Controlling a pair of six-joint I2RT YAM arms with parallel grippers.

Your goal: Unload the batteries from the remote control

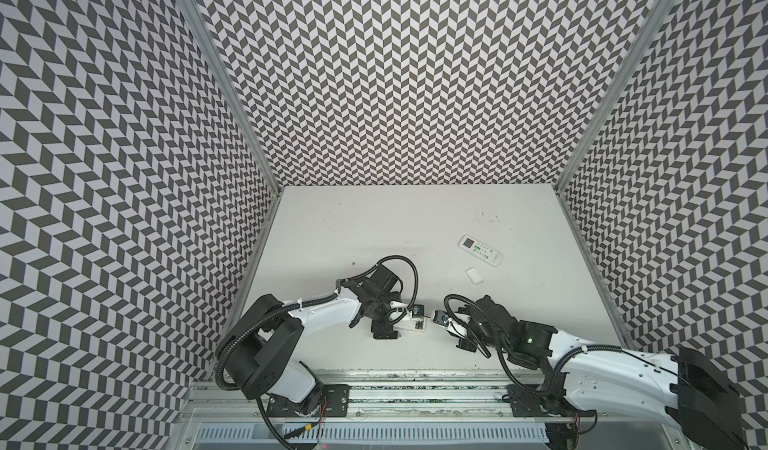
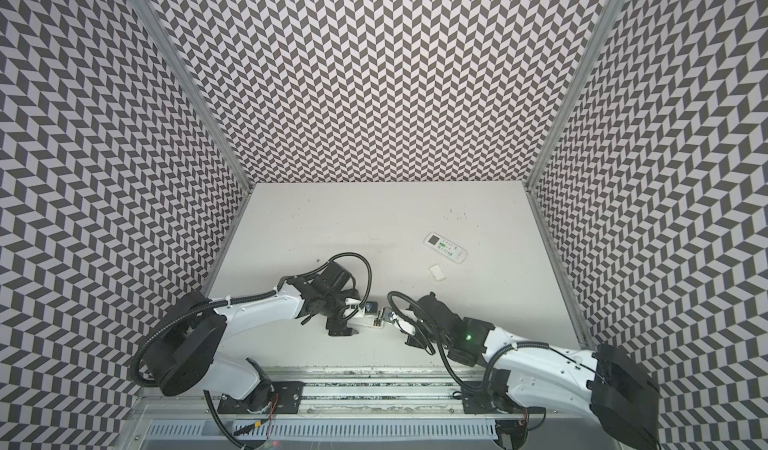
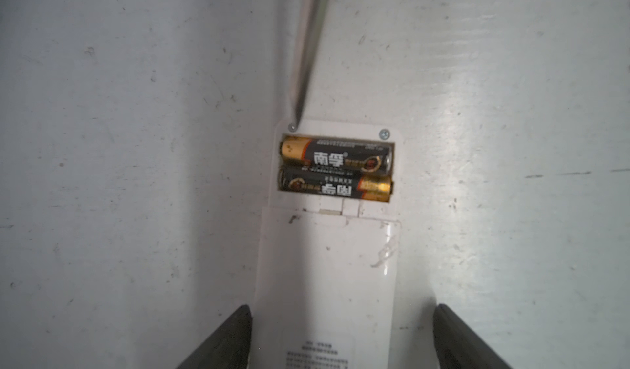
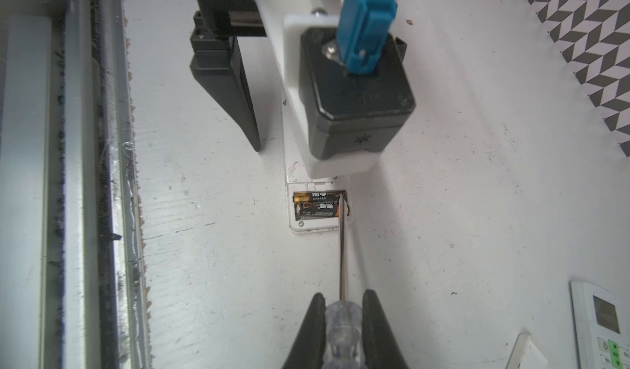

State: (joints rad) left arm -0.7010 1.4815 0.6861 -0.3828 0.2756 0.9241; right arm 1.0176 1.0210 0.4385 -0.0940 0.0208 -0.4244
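The remote control [image 3: 327, 265] lies back-up near the table's front, its battery bay uncovered. Two batteries [image 3: 335, 154], black with gold ends, sit side by side in the bay and also show in the right wrist view [image 4: 318, 205]. My left gripper [image 3: 342, 307] is open and straddles the remote's body, one finger close to its edge, the other apart. My right gripper [image 4: 344, 295] is shut on the clear handle of a screwdriver [image 4: 342, 248]. Its tip is at a corner of the bay; contact cannot be told. In a top view both grippers meet over the remote [image 1: 409, 324].
A second white remote [image 1: 481, 250] with a grey screen and green buttons lies face-up at the back right. A small white battery cover [image 1: 475, 274] lies loose just in front of it. A metal rail [image 4: 102, 180] runs along the table's front edge.
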